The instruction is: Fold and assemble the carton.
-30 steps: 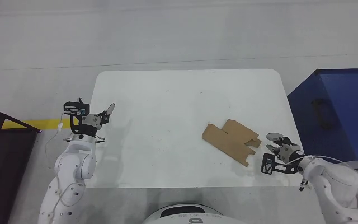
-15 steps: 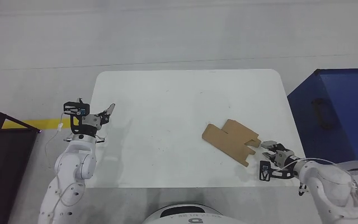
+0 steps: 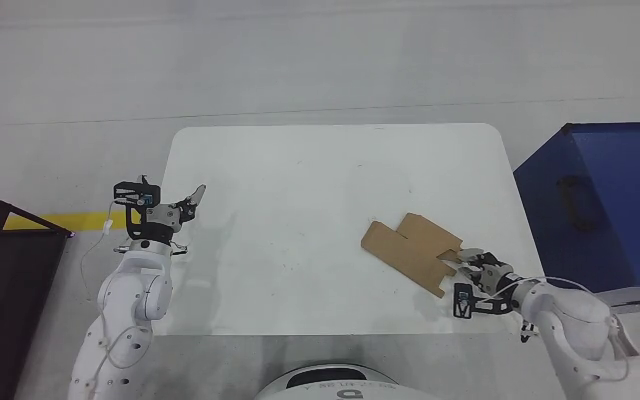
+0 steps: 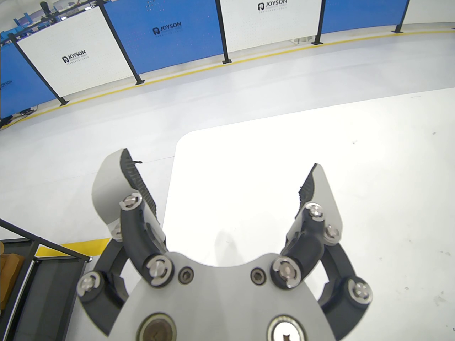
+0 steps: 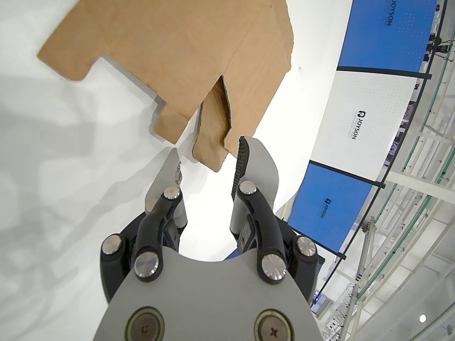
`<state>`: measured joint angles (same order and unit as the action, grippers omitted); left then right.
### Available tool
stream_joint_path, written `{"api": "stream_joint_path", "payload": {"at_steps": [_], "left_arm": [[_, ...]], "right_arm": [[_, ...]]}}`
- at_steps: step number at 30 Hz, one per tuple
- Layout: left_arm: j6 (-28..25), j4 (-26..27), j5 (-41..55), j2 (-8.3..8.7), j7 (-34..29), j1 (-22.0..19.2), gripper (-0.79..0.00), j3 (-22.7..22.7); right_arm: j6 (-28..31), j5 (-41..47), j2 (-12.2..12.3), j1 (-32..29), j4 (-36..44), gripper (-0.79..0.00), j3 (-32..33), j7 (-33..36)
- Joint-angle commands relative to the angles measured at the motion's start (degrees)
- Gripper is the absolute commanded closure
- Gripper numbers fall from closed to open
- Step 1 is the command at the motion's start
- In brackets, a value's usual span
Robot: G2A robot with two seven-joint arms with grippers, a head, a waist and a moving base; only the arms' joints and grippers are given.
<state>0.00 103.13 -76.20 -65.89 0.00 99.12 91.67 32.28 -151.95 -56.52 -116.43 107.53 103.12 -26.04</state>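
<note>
The carton lies flat on the counter, its small flap just reaching into your open right gripper; your open left gripper is well apart.

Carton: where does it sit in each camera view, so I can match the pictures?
Top view: carton lies flat on the table's near right part, just ahead of the right gripper.
Left wrist view: the left gripper faces the table's far left corner.
Right wrist view: carton lies ahead, a flap tip between the fingertips.
Shared landmark: the white table.
</note>
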Motion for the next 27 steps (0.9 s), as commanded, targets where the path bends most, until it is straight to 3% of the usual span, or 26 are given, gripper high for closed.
{"api": "stream_joint_path", "payload": {"at_steps": [1,10,17,20,22,27], "left_arm": [[0.0,0.0,0.0,0.00,0.0,0.0,-0.785,0.0],[0.0,0.0,0.0,0.00,0.0,0.0,-0.785,0.0],[0.0,0.0,0.0,0.00,0.0,0.0,-0.785,0.0],[0.0,0.0,0.0,0.00,0.0,0.0,-0.785,0.0],[0.0,0.0,0.0,0.00,0.0,0.0,-0.785,0.0],[0.0,0.0,0.0,0.00,0.0,0.0,-0.785,0.0]], "right_arm": [[-0.2,0.2,0.0,0.4,-0.4,-0.345,-0.2,0.1],[-1.0,-0.7,0.3,1.5,-1.8,-0.317,-1.9,1.1],[-1.5,-1.0,0.5,2.4,-2.3,-0.249,-2.9,1.4],[-1.8,-1.2,0.6,2.8,-2.6,-0.154,-3.7,1.3],[-2.4,-1.0,0.6,3.1,-2.7,0.000,-4.3,1.1],[-9.6,2.7,0.4,3.7,-0.9,0.000,-3.4,0.3]]}}
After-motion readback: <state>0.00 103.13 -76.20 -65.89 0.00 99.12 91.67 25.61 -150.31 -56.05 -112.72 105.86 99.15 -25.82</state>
